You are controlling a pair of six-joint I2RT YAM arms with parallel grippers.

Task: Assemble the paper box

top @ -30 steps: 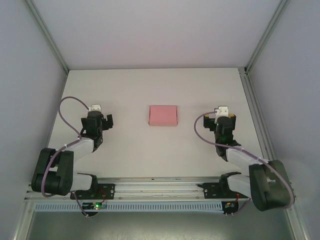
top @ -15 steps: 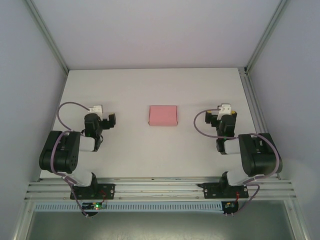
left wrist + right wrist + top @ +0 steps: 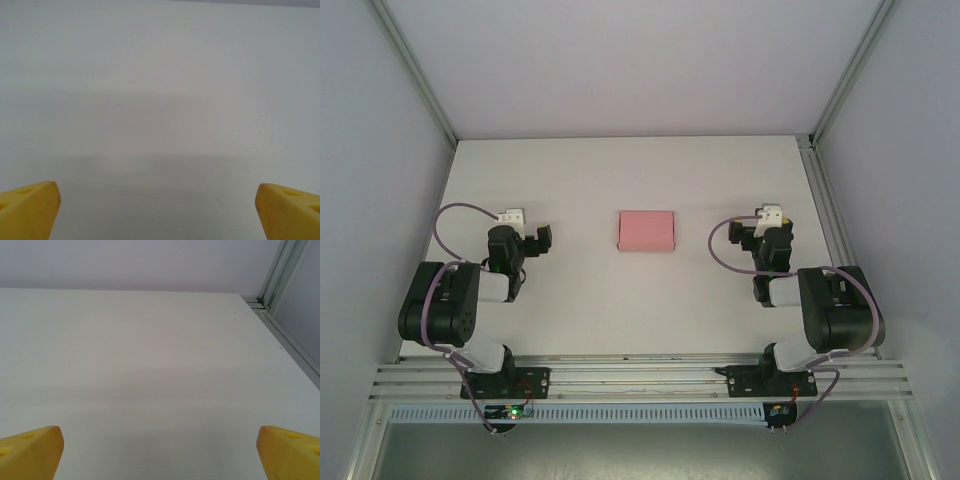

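Observation:
The paper box (image 3: pixel 647 230) is a small flat pink rectangle lying on the white table, midway between the two arms. My left gripper (image 3: pixel 520 232) sits well to the left of it, open, with nothing between its yellow fingertips (image 3: pixel 27 210). My right gripper (image 3: pixel 768 228) sits well to the right of the box, also open and empty, its yellow fingertips (image 3: pixel 30 452) wide apart over bare table. Neither gripper touches the box.
The white table (image 3: pixel 620 180) is closed in by pale walls at the back and sides. A metal frame rail (image 3: pixel 825 220) runs along its right edge and appears in the right wrist view as the rail (image 3: pixel 280 275). Both arm bases sit at the near edge.
Both arms have shifted their elbows forward and slightly inward, away from the front rail. The grippers stayed about where they were and open. The pink box has not moved.

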